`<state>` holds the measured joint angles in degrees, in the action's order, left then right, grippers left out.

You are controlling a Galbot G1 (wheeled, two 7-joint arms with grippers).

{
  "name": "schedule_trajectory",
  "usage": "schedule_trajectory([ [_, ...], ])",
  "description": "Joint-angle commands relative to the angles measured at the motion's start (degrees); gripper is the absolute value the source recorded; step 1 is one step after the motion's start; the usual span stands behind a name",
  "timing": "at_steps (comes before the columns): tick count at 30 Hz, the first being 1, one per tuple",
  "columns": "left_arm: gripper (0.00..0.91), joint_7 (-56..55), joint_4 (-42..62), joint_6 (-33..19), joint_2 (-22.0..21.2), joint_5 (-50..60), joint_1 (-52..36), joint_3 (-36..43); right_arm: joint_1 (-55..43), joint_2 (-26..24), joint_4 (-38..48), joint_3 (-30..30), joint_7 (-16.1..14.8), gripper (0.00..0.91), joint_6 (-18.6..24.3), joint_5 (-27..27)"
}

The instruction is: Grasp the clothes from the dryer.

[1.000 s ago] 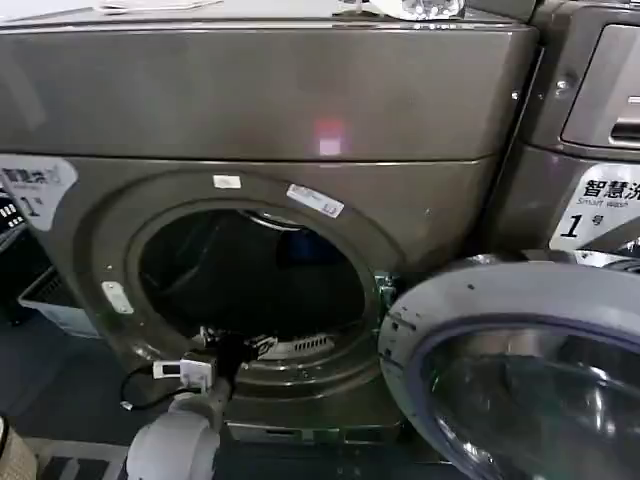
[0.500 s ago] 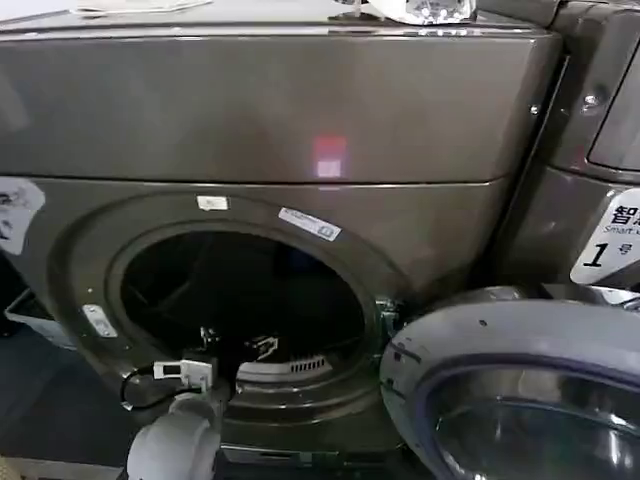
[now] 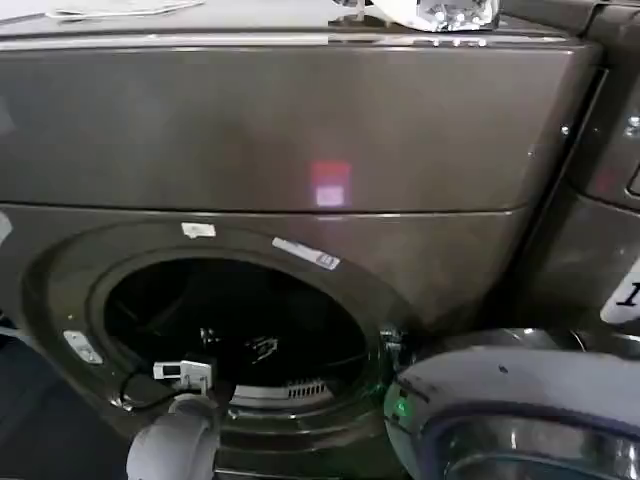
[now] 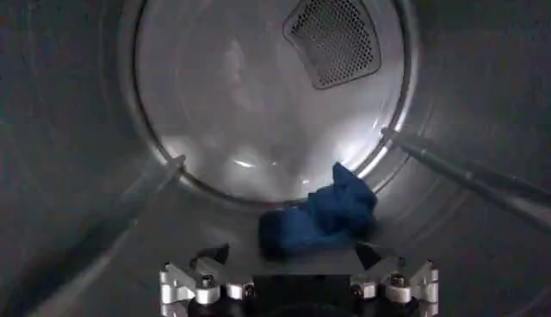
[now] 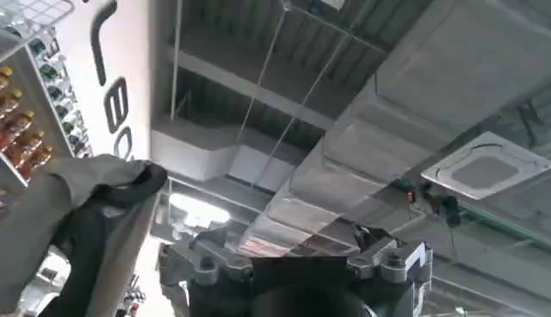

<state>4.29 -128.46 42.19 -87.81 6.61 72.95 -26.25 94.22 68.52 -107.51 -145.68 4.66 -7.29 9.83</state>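
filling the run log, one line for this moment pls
stage: reaching in | left tool: open, inside dryer drum | blue clothes: on drum floor ahead, ungrasped | door: open

Blue clothes [image 4: 320, 215] in bronze-grey dryer [image 3: 300, 130] (red light [image 3: 330, 185])

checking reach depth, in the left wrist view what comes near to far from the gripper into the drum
left gripper → blue clothes → drum back wall with its vent grille
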Motion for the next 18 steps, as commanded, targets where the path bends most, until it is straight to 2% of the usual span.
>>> schedule_trajectory([
  [1,0.907,0.00,-0.02,2.81,0.05,0.01,0.03,0.01,-0.02,0.06,-0.17,0.09,-0.02,0.907,0.03,-0.07],
  [18,0.907,-0.07,0.98,2.81,-0.16,0.20,-1.57,0.32,0.17,0.52,0.27,-0.25,-0.25,0.907,1.33,-0.37],
])
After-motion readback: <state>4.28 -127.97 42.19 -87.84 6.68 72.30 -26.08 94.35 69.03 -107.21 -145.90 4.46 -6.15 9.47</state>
